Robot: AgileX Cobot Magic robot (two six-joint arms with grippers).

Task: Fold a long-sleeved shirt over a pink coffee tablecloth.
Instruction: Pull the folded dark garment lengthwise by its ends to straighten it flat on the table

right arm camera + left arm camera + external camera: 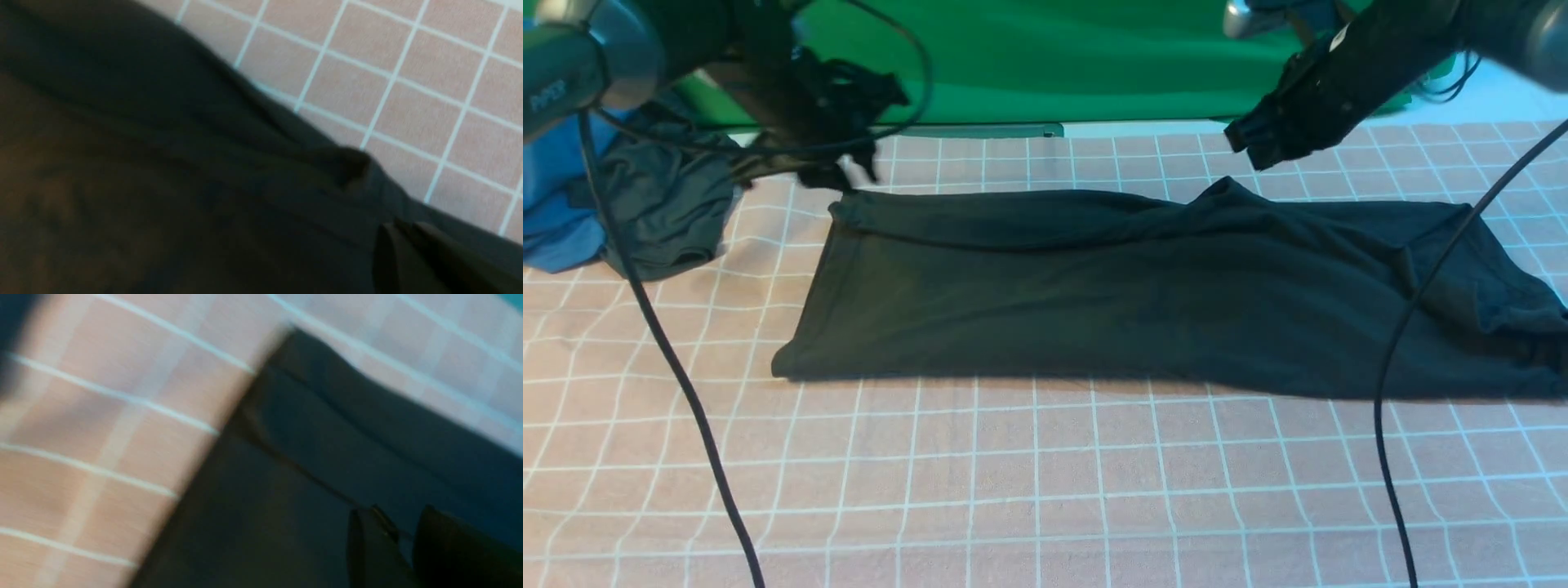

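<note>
The long-sleeved shirt (1135, 302) lies as a long black band across the pink coffee tablecloth (1045, 490), folded lengthwise, with no print showing. My left gripper (858, 167) hovers just over the shirt's far left corner. Its fingers (398, 514) stand a little apart, with only the cloth below showing in the gap. My right gripper (1245, 147) hangs just above a raised peak in the shirt's far edge (1227, 184). In the right wrist view its fingers (402, 226) are shut together over the dark shirt (204, 183), holding nothing that I can see.
A dark grey garment (662, 204) and a blue one (556, 212) are heaped at the far left. A green backdrop (1054, 57) hangs behind the table. Black cables (670, 367) (1405, 327) run down across both sides of the view.
</note>
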